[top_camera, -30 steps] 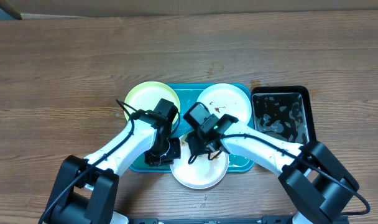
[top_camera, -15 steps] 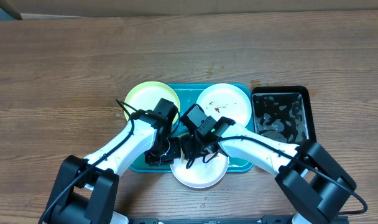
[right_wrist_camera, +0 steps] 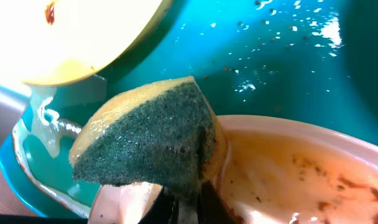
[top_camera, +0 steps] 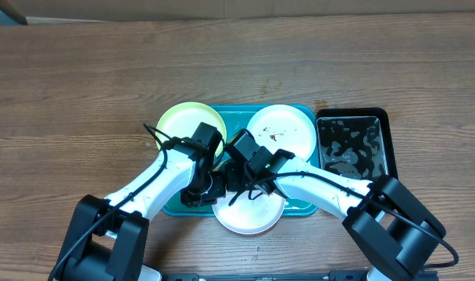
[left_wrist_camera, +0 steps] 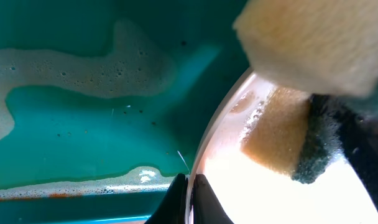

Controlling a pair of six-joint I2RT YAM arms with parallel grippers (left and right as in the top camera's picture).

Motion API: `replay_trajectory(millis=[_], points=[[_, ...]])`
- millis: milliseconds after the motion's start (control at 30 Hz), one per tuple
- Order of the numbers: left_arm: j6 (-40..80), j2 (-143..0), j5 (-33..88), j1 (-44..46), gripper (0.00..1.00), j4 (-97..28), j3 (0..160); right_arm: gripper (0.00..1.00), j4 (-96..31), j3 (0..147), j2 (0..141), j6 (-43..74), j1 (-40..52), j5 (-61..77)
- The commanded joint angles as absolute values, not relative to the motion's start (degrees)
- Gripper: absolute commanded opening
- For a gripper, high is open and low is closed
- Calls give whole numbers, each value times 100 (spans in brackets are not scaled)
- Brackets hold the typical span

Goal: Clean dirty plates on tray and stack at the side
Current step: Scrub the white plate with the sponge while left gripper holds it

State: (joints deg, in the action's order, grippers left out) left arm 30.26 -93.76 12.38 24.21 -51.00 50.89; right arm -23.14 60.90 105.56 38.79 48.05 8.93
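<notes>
A teal tray holds a pale yellow-green plate at its left and a white plate with brown smears at its right. A second white plate lies over the tray's front edge. My left gripper is shut on this plate's left rim. My right gripper is shut on a yellow and green sponge that presses on the same plate's inner left part, which is wet with brown sauce. The sponge also shows in the left wrist view.
A black rectangular tub with dark water stands right of the tray. Foam and brownish water lie on the tray floor. The wooden table stretches around it all.
My right gripper has moved the sponge a little to the left across the front plate, toward the left gripper. The left arm holds still.
</notes>
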Motion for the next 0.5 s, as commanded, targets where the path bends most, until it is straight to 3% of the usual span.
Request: replay_trajectory(millis=[0, 100, 267, 467], points=[[3089, -9347, 1315, 2480, 4, -5089, 5070, 5, -2119, 6112, 10654, 4246, 4934, 707], [3089, -9347, 1315, 2477, 4, -5092, 5070, 4, -2226, 6058, 10654, 4309, 4943, 395], [3089, -9347, 1315, 2477, 4, -5096, 5070, 4, -2912, 5999, 10654, 5358, 4851, -709], [3089, -9347, 1315, 2486, 4, -5131, 5070, 4, -3533, 5999, 10654, 5618, 4737, -899]])
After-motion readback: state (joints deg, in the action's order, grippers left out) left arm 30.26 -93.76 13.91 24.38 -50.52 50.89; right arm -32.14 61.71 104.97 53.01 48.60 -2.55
